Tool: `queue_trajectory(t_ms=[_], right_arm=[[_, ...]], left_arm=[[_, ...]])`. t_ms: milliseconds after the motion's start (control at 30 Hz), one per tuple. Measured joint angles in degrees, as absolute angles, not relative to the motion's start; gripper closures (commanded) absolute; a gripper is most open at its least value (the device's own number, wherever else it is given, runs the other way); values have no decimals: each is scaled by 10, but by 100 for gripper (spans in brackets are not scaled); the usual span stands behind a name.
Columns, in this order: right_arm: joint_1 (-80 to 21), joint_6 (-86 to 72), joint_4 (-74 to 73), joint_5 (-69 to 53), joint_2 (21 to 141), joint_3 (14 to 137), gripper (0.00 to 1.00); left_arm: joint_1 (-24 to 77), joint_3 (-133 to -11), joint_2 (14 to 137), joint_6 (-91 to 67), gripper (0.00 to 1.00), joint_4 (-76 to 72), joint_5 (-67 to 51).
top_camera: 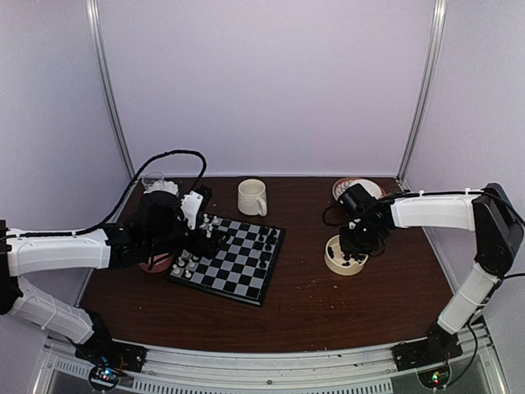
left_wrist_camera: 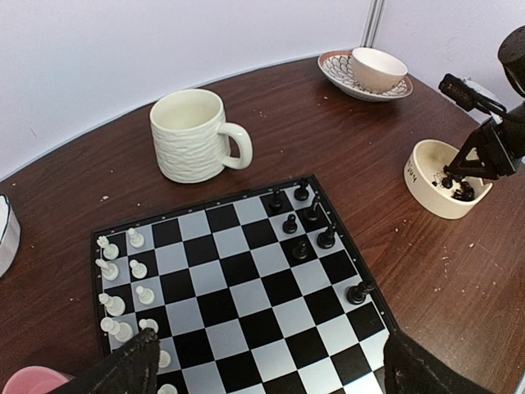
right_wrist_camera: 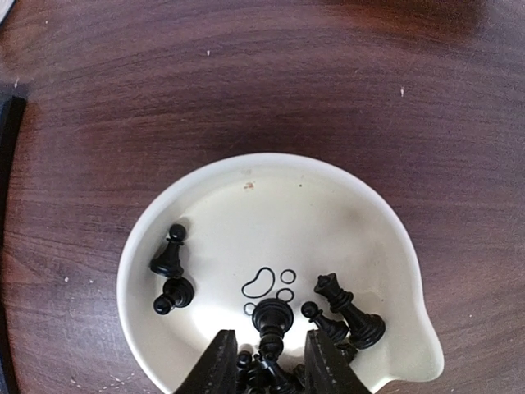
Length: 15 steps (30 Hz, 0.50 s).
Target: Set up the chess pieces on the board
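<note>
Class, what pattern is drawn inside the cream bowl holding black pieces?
A black paw-print outline on the bowl floor; right wrist view shows it best.

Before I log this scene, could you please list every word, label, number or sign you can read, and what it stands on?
No legible words or numbers anywhere.
Paw-print outline, a drawn sign and not text: inside the cream bowl that holds black chess pieces.
Dark marks on that bowl's outer wall, left wrist view: too small and blurred to read.

Dark wood-grain table (top_camera: 328,304) enclosed by plain pale lilac walls (top_camera: 262,82); two slanted metal poles (top_camera: 111,90) rise behind the table's far corners; light even.
</note>
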State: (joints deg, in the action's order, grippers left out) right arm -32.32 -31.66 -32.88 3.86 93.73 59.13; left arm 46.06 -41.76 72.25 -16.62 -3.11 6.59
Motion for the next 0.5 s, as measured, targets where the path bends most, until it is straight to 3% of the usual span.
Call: queue_trajectory(t_ms=[267,367,500], right_arm=[[-323,-319,-338,41,954,600,78],[-323,-319,-338,41,954,600,93],[-323,-326,-338,40,954,600,93]], left_arm=[[461,-418,722,-166,5,-29,65],[461,-418,722,-166,5,-29,64],[461,-418,722,-166,5,-29,64]])
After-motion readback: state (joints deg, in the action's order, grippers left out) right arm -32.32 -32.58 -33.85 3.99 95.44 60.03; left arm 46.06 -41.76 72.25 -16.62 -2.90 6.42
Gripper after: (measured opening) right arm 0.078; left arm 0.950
